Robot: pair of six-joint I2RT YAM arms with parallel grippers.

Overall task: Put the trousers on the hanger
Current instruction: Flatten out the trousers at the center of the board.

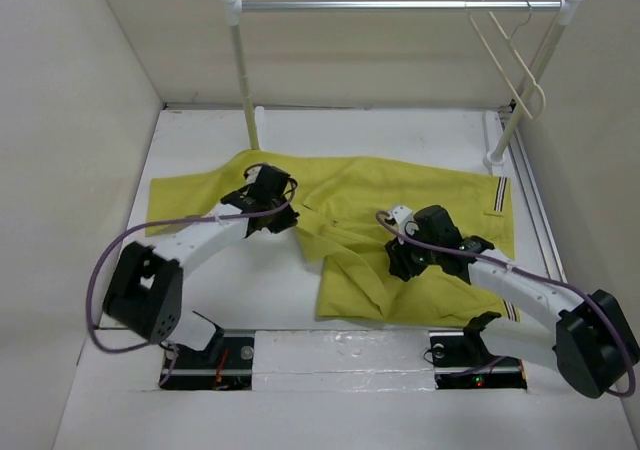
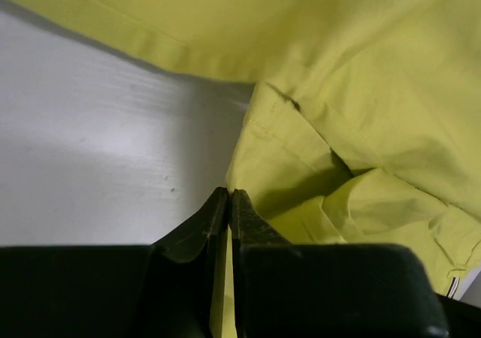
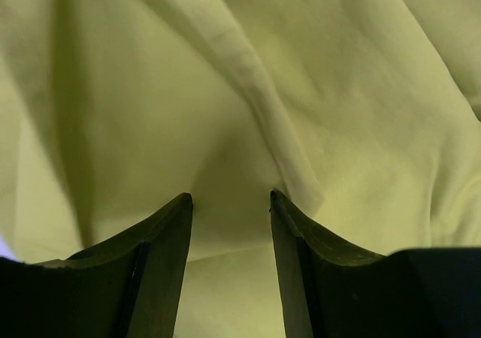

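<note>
Noted left gripper (image 2: 228, 197) pinched shut on trousers (image 1: 400, 185) edge; right gripper (image 3: 231, 199) half open, tips against cloth, nothing clamped; hanger (image 1: 497, 58) hooked on rail (image 1: 400, 5), well apart.

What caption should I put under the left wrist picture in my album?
Left gripper shut on an edge of the yellow trousers, lying on the white table.

A robot test cell in a laboratory is suggested: a white tabletop (image 1: 280, 300) is boxed in by plain white walls (image 1: 70, 120), with a metal rail (image 1: 400, 5) on white posts mounted across it. A cream hanger (image 1: 505, 67) is hung at the rail's right end. Opposite the rail, a left arm (image 1: 195, 242) and a right arm (image 1: 520, 285), trailed by purple cables (image 1: 95, 290), are bolted down.
</note>
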